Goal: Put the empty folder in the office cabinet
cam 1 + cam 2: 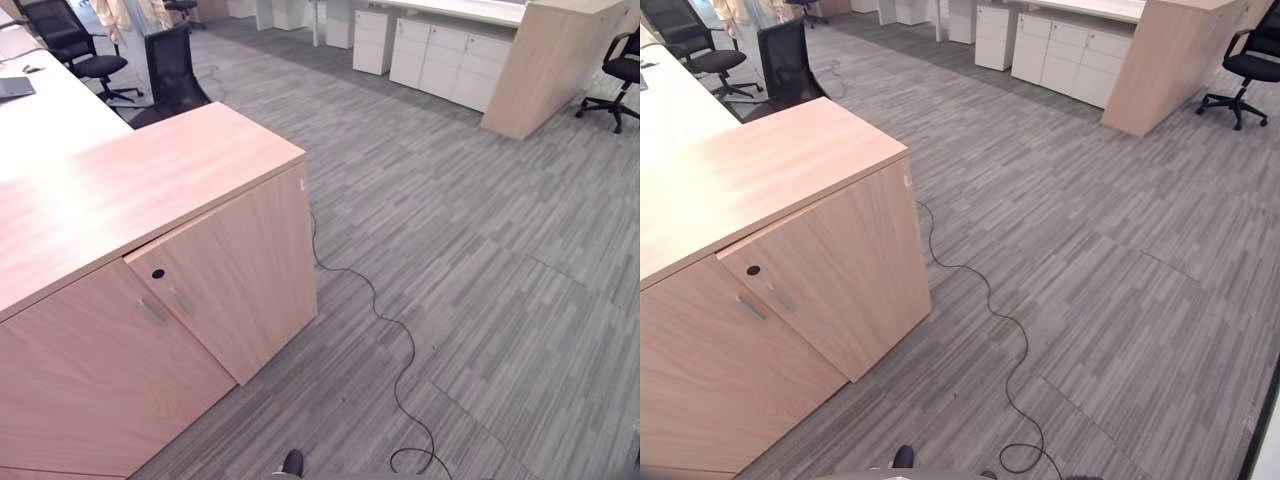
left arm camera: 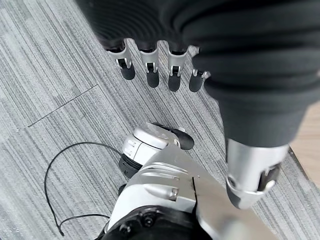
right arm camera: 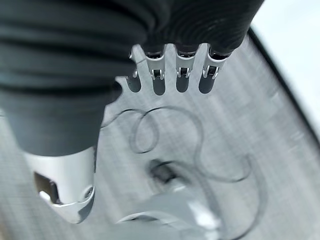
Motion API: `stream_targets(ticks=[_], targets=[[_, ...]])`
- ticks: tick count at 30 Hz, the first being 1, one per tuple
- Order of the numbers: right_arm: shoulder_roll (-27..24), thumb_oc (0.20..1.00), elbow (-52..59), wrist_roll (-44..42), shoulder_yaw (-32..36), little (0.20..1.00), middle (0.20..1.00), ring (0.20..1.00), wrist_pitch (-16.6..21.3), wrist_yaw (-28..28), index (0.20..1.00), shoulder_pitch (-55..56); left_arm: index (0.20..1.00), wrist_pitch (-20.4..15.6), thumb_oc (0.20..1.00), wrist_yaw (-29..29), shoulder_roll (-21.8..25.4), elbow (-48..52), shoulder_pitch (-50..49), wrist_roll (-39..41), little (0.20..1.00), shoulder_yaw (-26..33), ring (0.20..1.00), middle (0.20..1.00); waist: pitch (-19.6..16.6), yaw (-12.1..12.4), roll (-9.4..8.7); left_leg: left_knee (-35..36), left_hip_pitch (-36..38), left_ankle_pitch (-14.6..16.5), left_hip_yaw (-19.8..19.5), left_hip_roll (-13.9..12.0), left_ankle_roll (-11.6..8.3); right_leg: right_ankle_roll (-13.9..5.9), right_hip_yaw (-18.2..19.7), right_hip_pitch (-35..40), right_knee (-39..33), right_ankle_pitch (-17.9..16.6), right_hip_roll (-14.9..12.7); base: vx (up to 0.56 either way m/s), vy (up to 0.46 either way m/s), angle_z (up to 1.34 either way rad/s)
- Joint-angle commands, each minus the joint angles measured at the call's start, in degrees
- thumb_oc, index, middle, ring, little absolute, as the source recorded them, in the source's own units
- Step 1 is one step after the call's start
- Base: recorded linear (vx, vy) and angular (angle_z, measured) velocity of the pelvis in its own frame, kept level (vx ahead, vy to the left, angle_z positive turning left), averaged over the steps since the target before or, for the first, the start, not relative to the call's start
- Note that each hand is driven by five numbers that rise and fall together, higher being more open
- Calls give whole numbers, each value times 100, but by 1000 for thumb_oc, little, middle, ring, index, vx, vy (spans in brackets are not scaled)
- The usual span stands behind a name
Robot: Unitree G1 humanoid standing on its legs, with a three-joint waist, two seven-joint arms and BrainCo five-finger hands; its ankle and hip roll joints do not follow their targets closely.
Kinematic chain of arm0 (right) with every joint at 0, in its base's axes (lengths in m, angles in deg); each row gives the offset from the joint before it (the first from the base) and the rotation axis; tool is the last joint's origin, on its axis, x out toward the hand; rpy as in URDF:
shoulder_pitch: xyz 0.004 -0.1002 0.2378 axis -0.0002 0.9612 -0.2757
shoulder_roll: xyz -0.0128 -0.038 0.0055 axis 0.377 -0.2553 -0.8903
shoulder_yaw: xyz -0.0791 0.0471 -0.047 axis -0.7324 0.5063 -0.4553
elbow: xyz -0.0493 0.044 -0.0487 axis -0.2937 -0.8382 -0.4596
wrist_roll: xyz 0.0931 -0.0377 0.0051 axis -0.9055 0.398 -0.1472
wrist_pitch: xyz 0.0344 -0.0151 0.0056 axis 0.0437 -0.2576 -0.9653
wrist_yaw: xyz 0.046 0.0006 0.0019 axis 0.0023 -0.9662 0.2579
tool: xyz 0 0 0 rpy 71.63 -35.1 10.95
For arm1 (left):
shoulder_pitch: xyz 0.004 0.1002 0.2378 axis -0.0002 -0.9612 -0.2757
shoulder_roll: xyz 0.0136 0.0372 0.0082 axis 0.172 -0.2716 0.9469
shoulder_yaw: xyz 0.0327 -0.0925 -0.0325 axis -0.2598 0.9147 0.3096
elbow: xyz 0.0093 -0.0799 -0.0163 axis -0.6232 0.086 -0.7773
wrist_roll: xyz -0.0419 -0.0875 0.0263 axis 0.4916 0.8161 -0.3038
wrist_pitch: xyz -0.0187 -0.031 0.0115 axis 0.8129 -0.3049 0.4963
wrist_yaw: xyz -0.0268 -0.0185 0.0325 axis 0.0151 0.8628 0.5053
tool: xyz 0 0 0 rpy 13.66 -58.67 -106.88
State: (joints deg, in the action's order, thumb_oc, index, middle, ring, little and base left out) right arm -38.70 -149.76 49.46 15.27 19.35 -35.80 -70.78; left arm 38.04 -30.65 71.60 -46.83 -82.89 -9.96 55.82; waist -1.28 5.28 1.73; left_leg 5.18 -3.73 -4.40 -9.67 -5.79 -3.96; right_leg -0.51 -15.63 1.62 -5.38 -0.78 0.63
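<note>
We see striped grey carpet tiles (image 1: 480, 260) beneath one boxy, pale wood-grain office cabinet (image 1: 150, 260) with two flat doors: the right door (image 1: 235, 275) stands ajar, the other shut. Three black mesh chairs (image 1: 80, 45) stand beyond. Left hand (image 2: 150, 65) and right hand (image 3: 170, 70) hang with fingers relaxed, empty.

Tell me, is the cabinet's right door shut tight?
No, the right door of the office cabinet stands slightly ajar, its top edge swung out from under the top.
</note>
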Motion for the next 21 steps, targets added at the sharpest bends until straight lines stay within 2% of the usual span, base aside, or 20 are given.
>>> stream_targets(ticks=[1,4,6,8,10,13,15,16,17,18,19,21], targets=[[220,1000,-182,88,202,1000,1000,1000,-16,-468,1000,-325,1000,-166,1000,492,15,-198,339,-320,1000,62,1000,1000,105,48,-420,-18,536,696,150,445,68,-467,257,-57,38,396,-255,-5,-44,23],[258,1000,-155,0,293,1000,1000,1000,43,-685,1000,-252,1000,-238,1000,742,-40,-186,318,-366,1000,84,1000,1000,121,34,-401,-18,532,697,104,409,37,-459,193,-48,38,419,-237,11,-64,15],[336,1000,-156,-42,260,1000,1000,1000,64,-979,1000,-284,1000,-314,1000,1206,-121,-134,368,-429,1000,12,1000,1000,163,26,-408,-18,509,682,70,343,-15,-444,155,-67,38,460,-188,-3,-99,13],[354,1000,-167,-142,280,1000,1000,1000,79,-1017,1000,-306,1000,-316,1000,1294,-156,-162,418,-340,1000,24,1000,1000,223,25,-408,-18,494,637,67,284,-72,-441,108,-67,38,491,-164,-30,-103,17],[403,1000,-240,-208,277,1000,1000,1000,96,-1134,1000,-333,1000,-374,1000,1704,-233,-135,494,-275,1000,38,1000,1000,304,40,-434,-18,529,590,113,174,-132,-429,19,-5,38,537,-135,-19,-114,22],[428,1000,-233,-286,277,1000,1000,1000,121,-1209,1000,-379,1000,-398,1000,1765,-324,-96,509,-106,1000,61,1000,1000,392,66,-455,-77,564,575,184,120,-149,-403,26,53,38,558,-114,-10,-86,19],[404,1000,-219,-324,269,1000,1000,1000,140,-1226,1000,-401,1000,-445,1000,1719,-369,-60,527,3,1000,21,1000,1000,487,48,-491,-381,419,622,242,153,-159,-382,-10,81,38,570,-146,-37,-36,5],[387,1000,-219,-336,282,1000,1000,1000,153,-1236,1000,-416,1000,-497,1000,1757,-390,-13,578,-7,1000,-63,1000,1000,559,17,-520,-622,229,626,376,173,-177,-385,-76,80,38,585,-192,-163,-16,18],[334,1000,-206,-398,282,1000,1000,1000,164,-1279,1000,-498,1000,-559,1000,1810,-416,209,721,-150,1000,-335,1000,1000,740,-37,-535,-1007,-172,564,926,138,-159,-391,-223,54,38,587,-293,-149,1,28],[334,1000,-207,-398,284,1000,1000,1000,164,-1279,1000,-501,1000,-558,1000,1811,-417,209,723,-150,1000,-335,1000,1000,735,-34,-535,-1027,-190,572,928,138,-159,-391,-220,45,38,585,-293,-140,9,53],[311,1000,-219,-422,281,1000,1000,1000,157,-1289,1000,-538,1000,-574,1000,1767,-429,341,755,-271,1000,-493,1000,1000,759,-28,-524,-1099,-319,551,1136,96,-126,-399,-288,11,38,566,-325,-24,18,56],[265,1000,-238,-437,293,1000,1000,1000,161,-1288,1000,-560,1000,-608,1000,1717,-421,505,715,-498,1000,-724,1000,1000,708,-22,-467,-862,-250,549,1188,102,-80,-437,-342,-7,38,493,-355,42,49,46]])
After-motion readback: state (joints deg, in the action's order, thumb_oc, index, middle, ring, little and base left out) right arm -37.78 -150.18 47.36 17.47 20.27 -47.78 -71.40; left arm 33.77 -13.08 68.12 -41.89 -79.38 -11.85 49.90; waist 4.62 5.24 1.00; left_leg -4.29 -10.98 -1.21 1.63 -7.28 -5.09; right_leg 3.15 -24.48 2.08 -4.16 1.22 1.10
